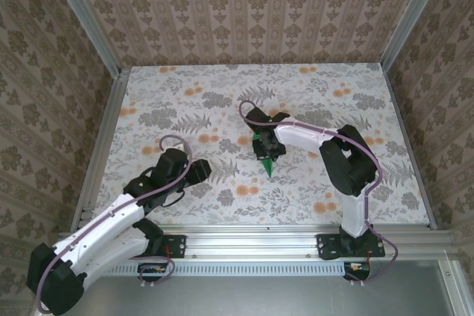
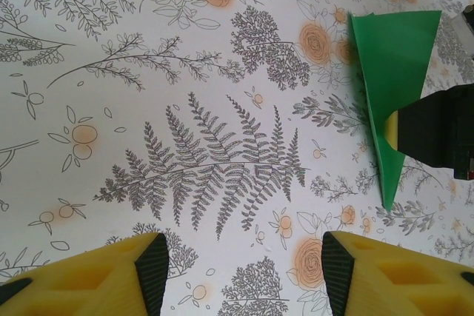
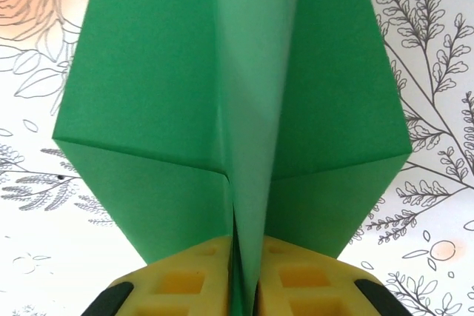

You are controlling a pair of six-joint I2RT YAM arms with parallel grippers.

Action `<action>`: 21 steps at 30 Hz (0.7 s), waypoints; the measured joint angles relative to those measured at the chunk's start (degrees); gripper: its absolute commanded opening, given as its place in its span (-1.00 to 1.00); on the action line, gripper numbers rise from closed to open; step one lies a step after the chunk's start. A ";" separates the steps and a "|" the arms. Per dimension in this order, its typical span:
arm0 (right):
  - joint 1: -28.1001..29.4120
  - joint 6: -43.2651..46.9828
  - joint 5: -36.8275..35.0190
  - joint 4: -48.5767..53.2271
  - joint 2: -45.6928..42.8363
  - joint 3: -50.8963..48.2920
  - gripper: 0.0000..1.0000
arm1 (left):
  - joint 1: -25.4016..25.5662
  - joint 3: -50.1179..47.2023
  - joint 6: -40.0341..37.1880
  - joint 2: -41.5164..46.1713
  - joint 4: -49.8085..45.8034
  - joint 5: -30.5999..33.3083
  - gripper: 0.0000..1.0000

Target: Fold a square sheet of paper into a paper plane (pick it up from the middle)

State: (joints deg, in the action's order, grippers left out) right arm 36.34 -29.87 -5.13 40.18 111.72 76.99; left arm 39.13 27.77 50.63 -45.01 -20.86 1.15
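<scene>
The square sheet of paper is folded into a bright-green pointed paper plane (image 1: 269,166) near the table's middle, its tip toward the near edge. My right gripper (image 1: 266,147) is shut on its raised centre crease (image 3: 248,146), and the wings (image 3: 148,94) spread flat to either side of the yellow fingers (image 3: 185,283). The left wrist view has the plane (image 2: 389,64) at the upper right with the dark right gripper (image 2: 437,131) on it. My left gripper (image 2: 244,268) stands open over bare table to the plane's left (image 1: 198,172), with nothing between its pads.
The floral tabletop (image 1: 185,109) is walled by patterned panels on three sides, with aluminium rails along the left (image 1: 100,146) and near edge (image 1: 259,231). Both arm bases sit on the near rail.
</scene>
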 measured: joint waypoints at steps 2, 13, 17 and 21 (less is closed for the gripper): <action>-0.09 -0.24 0.59 -0.37 0.20 -0.66 -0.67 | -0.20 0.00 0.02 0.17 -0.22 0.02 0.22; -0.37 -0.48 1.42 -1.09 1.01 -1.29 -0.63 | -0.63 -0.42 0.04 0.13 -0.22 -0.02 0.25; -0.46 -0.57 1.44 -1.03 1.18 -1.20 -0.66 | -0.61 -0.42 0.07 -0.02 -0.20 -0.04 0.25; -0.46 -0.98 1.44 -1.07 1.18 -1.20 -0.67 | -0.61 -0.42 0.07 -0.57 -0.20 -0.04 0.25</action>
State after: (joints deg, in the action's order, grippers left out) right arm 35.88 -30.85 -3.68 39.11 112.90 75.79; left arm 38.52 27.35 50.70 -45.58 -21.06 1.10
